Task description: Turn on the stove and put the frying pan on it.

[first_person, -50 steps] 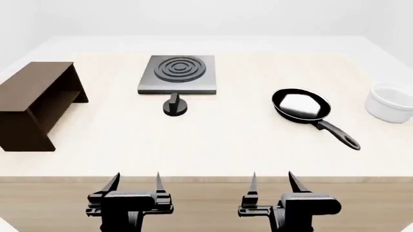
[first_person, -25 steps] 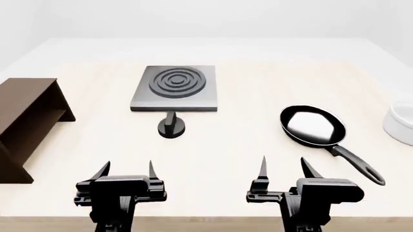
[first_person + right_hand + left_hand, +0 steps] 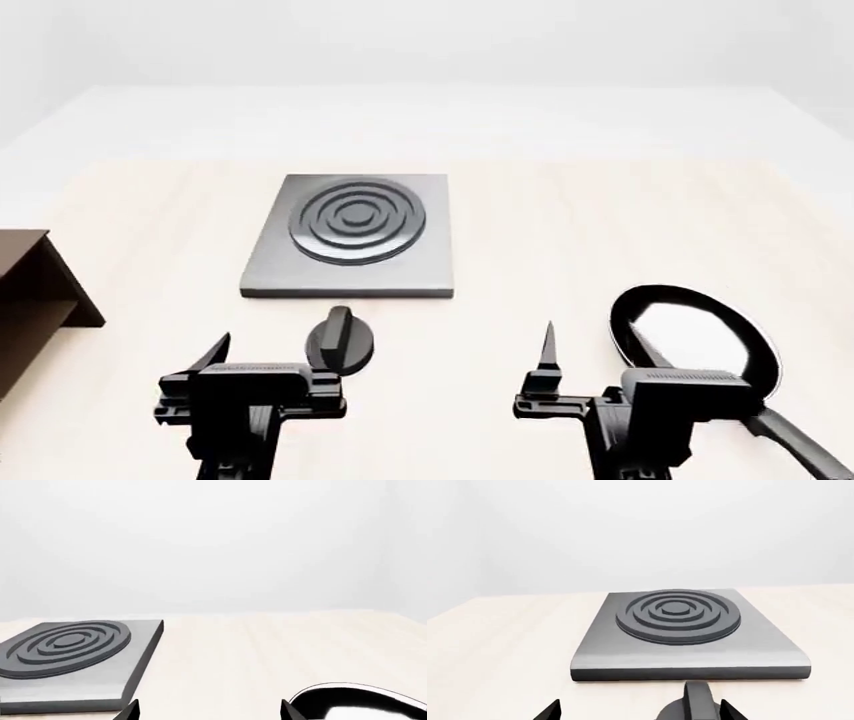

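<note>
The stove (image 3: pixel 351 235) is a flat grey plate with dark rings, lying on the pale table; it also shows in both wrist views (image 3: pixel 687 630) (image 3: pixel 73 655). Its round black knob (image 3: pixel 340 340) (image 3: pixel 694 707) stands apart, just in front of the plate. My left gripper (image 3: pixel 267 355) (image 3: pixel 640 712) is open, and the knob sits close to its inner finger. The frying pan (image 3: pixel 694 335) (image 3: pixel 360 702), black with a glossy inside, lies at the right. My right gripper (image 3: pixel 587 350) (image 3: pixel 210 712) is open and empty, with its outer finger by the pan's near-left rim. The pan's handle runs out to the right of that gripper and is cut off by the edge of the head view.
A brown wooden shelf (image 3: pixel 27 290) stands at the left edge of the head view, to the left of my left arm. Bare table lies between the stove and the pan, and beyond the stove to the far edge.
The head view has moved forward and down over the table. Both grippers now reach level with the knob and the pan. The white bowl has left the view, and most of the shelf too.
</note>
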Robot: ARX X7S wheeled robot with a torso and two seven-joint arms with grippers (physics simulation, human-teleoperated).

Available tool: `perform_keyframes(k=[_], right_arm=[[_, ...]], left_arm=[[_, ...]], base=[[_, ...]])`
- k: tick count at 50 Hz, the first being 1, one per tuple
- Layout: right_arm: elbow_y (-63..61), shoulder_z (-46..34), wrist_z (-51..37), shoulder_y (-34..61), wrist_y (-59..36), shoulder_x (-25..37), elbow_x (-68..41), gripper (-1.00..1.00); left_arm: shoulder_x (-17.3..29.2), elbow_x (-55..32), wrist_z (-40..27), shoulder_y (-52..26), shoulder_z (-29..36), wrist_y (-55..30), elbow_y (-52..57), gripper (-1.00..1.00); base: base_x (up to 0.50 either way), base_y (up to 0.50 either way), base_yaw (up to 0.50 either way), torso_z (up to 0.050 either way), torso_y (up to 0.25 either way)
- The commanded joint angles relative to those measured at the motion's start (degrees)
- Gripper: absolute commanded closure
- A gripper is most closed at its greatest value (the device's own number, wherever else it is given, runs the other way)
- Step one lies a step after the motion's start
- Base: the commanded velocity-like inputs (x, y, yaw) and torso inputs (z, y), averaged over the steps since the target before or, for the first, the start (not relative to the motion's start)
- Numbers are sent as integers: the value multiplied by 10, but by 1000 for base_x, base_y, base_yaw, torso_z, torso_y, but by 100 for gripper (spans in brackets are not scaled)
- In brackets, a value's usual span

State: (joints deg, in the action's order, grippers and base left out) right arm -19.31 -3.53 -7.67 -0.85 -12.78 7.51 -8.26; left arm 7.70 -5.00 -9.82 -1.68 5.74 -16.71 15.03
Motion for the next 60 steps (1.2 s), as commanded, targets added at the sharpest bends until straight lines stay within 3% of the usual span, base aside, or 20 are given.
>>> perform_keyframes(k=[1, 12, 37, 60], right_arm=[[-1, -3, -15, 0, -4, 4, 0, -100], [0, -11, -17, -5, 8, 10, -1, -100], [7, -24, -22, -3, 11, 21, -11, -100], [6, -33, -25, -4, 14, 31, -21, -100]], left_arm=[[6, -5, -5, 2, 6, 0, 2, -100], [10, -10, -11, -4, 6, 0, -9, -100], [10, 3, -42, -51, -2, 70, -182, -100], [3, 28, -49, -78, 44, 84, -237, -100]], base=[[441, 0, 0, 0, 0], [40, 0, 0, 0, 1], [0, 0, 0, 0, 0], [0, 0, 0, 0, 0]])
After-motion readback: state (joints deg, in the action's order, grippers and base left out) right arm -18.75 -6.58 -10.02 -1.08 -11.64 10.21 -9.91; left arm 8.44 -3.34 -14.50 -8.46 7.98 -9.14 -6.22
